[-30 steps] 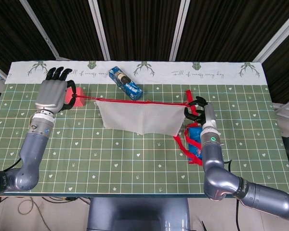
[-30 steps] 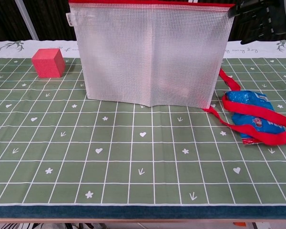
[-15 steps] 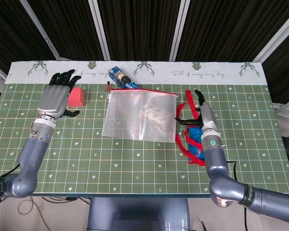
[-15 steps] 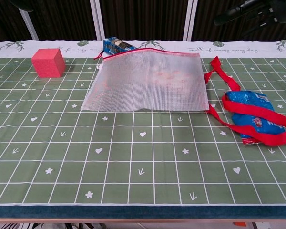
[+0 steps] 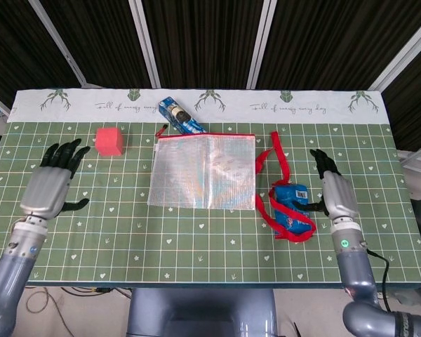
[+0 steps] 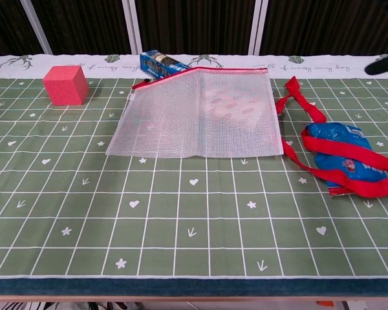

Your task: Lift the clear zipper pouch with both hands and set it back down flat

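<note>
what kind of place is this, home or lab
Likely a robot test bench, not a home: two robot hands, left and right, over a gridded mat, with staged props like the pouch and red cube.

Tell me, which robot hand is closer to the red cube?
Left. The left hand hovers just below-left of the red cube; the right hand is far across the table, beyond the clear pouch.

The clear zipper pouch [image 6: 197, 116] lies flat on the tabletop [image 6: 181, 226], a red cube [image 6: 65, 84] well left; the dark shape [image 6: 383, 64] at the right edge is possibly a robot hand.
</note>
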`<state>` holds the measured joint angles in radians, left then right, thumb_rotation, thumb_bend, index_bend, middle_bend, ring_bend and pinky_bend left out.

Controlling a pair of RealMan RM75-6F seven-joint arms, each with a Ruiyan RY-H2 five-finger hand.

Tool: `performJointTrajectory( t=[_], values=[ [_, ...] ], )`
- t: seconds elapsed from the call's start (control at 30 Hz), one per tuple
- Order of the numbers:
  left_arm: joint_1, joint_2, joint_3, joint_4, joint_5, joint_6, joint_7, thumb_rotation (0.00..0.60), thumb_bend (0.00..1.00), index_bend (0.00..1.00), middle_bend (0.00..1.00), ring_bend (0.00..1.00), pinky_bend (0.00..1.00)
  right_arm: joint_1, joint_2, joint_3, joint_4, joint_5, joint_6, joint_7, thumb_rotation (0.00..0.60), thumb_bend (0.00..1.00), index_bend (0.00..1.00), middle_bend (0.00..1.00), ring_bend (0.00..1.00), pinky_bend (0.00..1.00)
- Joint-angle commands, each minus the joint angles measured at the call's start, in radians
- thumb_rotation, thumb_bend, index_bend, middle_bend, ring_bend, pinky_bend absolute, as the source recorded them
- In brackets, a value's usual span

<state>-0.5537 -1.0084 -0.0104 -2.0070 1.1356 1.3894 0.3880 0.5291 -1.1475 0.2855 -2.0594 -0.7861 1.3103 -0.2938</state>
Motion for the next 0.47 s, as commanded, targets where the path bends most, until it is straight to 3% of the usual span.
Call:
performJointTrajectory(
  t=[0.03, 0.13, 0.23, 0.33, 0.47],
  values=[
    [0.164, -0.036, 0.135, 0.104, 0.167, 0.125, -0.100, 0.600, 0.09, 0.03, 0.00, 0.00, 0.00, -0.206, 0.086, -0.259, 0.121, -0.409, 0.099, 0.071, 0.600, 0.13, 0.00, 0.00, 0.00, 0.21],
    [0.240, -0.060, 0.177, 0.182, 0.231, 0.178, -0.159, 0.600, 0.09, 0.01, 0.00, 0.00, 0.00, -0.278, 0.087, -0.325, 0.231, -0.547, 0.173, 0.126, 0.600, 0.13, 0.00, 0.00, 0.00, 0.20],
    [0.297, -0.083, 0.195, 0.247, 0.261, 0.214, -0.213, 0.600, 0.09, 0.00, 0.00, 0.00, 0.00, -0.330, 0.067, -0.353, 0.326, -0.627, 0.237, 0.172, 0.600, 0.13, 0.00, 0.00, 0.00, 0.20],
    [0.335, -0.098, 0.196, 0.299, 0.288, 0.242, -0.249, 0.600, 0.09, 0.00, 0.00, 0.00, 0.00, -0.373, 0.034, -0.365, 0.420, -0.670, 0.291, 0.195, 0.600, 0.13, 0.00, 0.00, 0.00, 0.20],
    [0.359, -0.120, 0.180, 0.358, 0.332, 0.266, -0.255, 0.600, 0.09, 0.00, 0.00, 0.00, 0.00, -0.395, 0.009, -0.345, 0.461, -0.661, 0.299, 0.210, 0.600, 0.13, 0.00, 0.00, 0.00, 0.20]
  ],
)
